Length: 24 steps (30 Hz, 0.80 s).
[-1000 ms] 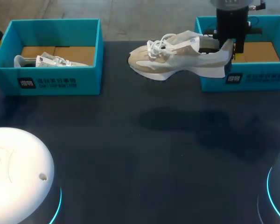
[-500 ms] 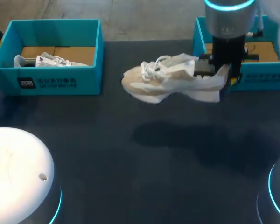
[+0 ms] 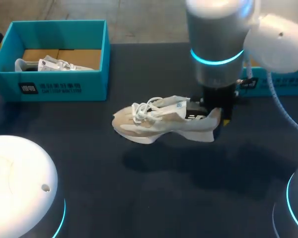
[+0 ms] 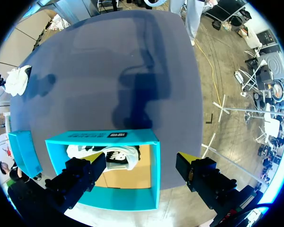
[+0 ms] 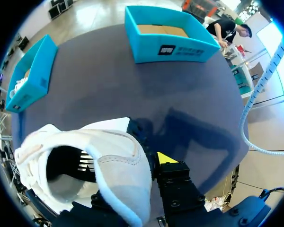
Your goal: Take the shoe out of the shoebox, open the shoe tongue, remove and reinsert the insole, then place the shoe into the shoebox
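Above the table (image 3: 114, 198), right end effector (image 3: 214, 113) clamping shoe (image 3: 154, 124) by heel, arm vertical

Overhead light, soft shadows, perhaps glare

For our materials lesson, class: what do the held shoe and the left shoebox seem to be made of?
Shoe: seemingly soft matte textile with tan suede-like panels, corded laces; the white sole looks like foam. Shoebox: probably cardboard, thin straight teal walls, plain brown floor inside.
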{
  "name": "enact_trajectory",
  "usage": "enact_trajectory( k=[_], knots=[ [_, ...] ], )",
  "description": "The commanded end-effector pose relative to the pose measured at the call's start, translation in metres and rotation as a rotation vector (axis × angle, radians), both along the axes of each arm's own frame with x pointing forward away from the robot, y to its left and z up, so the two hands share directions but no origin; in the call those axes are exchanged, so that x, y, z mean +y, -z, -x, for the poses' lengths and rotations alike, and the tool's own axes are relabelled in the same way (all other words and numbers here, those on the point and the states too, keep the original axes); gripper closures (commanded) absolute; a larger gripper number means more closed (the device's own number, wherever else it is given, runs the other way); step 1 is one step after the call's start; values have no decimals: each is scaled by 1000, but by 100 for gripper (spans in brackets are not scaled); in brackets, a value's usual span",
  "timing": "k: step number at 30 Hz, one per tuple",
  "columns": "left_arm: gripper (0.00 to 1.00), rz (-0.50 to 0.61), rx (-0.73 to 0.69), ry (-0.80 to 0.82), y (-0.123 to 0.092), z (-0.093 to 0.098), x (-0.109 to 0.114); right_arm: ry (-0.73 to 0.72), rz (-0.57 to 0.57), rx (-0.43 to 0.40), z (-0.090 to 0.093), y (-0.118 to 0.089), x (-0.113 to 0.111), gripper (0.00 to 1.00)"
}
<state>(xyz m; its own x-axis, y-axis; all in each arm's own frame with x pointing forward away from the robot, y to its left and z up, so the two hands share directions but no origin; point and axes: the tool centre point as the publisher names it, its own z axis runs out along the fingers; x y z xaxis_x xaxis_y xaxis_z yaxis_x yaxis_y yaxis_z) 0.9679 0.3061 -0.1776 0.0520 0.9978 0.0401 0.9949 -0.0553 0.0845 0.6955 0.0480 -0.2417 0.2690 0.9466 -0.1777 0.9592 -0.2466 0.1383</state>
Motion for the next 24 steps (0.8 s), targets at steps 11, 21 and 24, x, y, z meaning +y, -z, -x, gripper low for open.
enact_trajectory(
  k=[11, 21, 24],
  knots=[
    [0, -3, -3, 0, 0, 1, 0, -7, 39, 35, 32, 44, 36, 100],
    [0, -3, -3, 0, 0, 1, 0, 27, 57, 60, 47, 78, 51, 100],
    [0, -3, -3, 0, 0, 1, 0, 39, 54, 57, 51, 83, 53, 100]
  ],
)
